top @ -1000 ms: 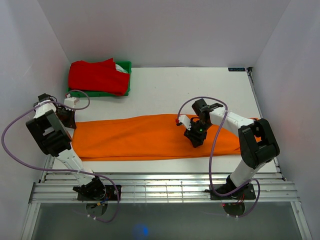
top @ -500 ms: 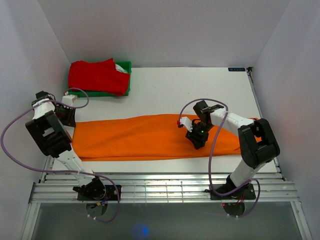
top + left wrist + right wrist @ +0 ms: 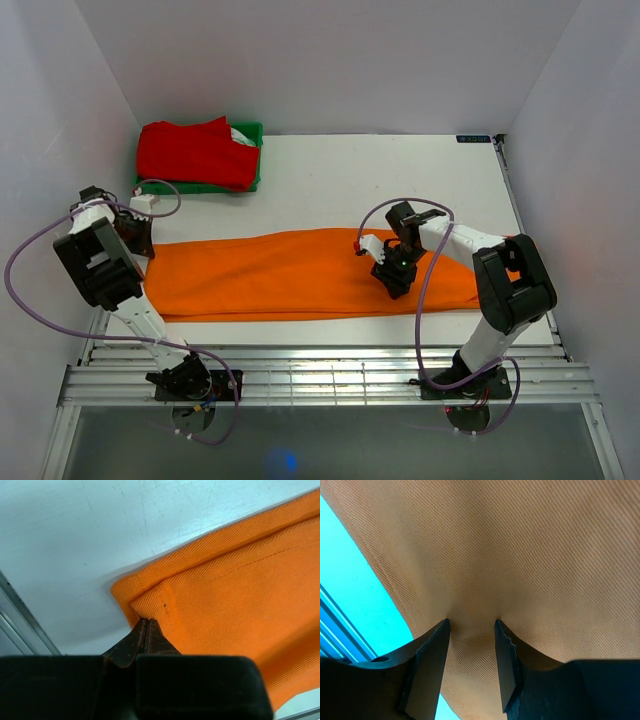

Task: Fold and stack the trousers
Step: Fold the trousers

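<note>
Barely any movement: your left gripper (image 3: 145, 626) stays pinched on the trousers (image 3: 270, 275) hem, right gripper (image 3: 471, 623) spread, pressing mid-cloth, so fold hasn't started.

The white table (image 3: 400, 180) is carrying two things. The orange trousers (image 3: 280, 270) are lying flat and stretched out lengthwise across its near half, running from the left edge almost to the right edge, with bare table showing along both long sides. A green bin (image 3: 251, 132) is sitting in the far left corner, well apart from the trousers, and red cloth (image 3: 190, 152) is spilling over its rim.
</note>
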Motion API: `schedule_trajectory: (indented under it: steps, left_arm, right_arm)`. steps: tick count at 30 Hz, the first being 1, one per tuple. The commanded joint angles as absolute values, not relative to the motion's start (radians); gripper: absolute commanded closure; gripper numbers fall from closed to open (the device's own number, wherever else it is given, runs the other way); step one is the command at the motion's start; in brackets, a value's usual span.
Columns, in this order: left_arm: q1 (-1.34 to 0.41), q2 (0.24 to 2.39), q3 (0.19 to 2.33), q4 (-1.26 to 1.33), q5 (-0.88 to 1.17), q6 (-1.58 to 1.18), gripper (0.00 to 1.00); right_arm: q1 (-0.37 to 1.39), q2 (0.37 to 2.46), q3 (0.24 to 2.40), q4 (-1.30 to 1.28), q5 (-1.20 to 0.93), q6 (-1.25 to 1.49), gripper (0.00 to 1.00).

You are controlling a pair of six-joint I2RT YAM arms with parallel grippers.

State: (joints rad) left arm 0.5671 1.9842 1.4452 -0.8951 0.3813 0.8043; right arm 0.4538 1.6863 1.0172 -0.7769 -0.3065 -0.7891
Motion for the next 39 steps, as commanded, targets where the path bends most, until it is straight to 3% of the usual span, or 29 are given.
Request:
schedule_trajectory:
  steps: [1,14,17,20,23,29,35,39]
  left_arm:
    - [0.563,1.953,1.463,-0.905,0.402,0.805,0.97]
    - [0.563,1.913,1.562,-0.873,0.282,0.848,0.98]
    - [0.563,1.864,1.516,-0.879,0.27,0.876,0.51]
    - [0.563,1.784,1.45,-0.882,0.288,0.907,0.31]
    - [0.566,1.692,1.414,-0.9,0.342,0.913,0.29]
    - [0.558,1.569,1.254,-1.014,0.414,1.009,0.3]
    - [0.557,1.58,1.075,-0.959,0.423,0.99,0.35]
    - [0.557,1.66,1.062,-0.911,0.399,0.933,0.38]
  right_arm:
    - [0.451,1.713,0.997,-0.776,-0.284,-0.779,0.52]
    - [0.451,1.677,0.971,-0.811,-0.295,-0.805,0.52]
    - [0.451,1.643,0.986,-0.822,-0.321,-0.801,0.48]
    - [0.437,1.589,1.014,-0.839,-0.347,-0.781,0.42]
    - [0.382,1.525,1.06,-0.859,-0.367,-0.767,0.35]
    - [0.171,1.459,1.117,-0.986,-0.35,-0.813,0.34]
    - [-0.133,1.486,1.135,-1.052,-0.316,-0.905,0.35]
    - [-0.213,1.526,1.092,-1.036,-0.261,-0.94,0.36]
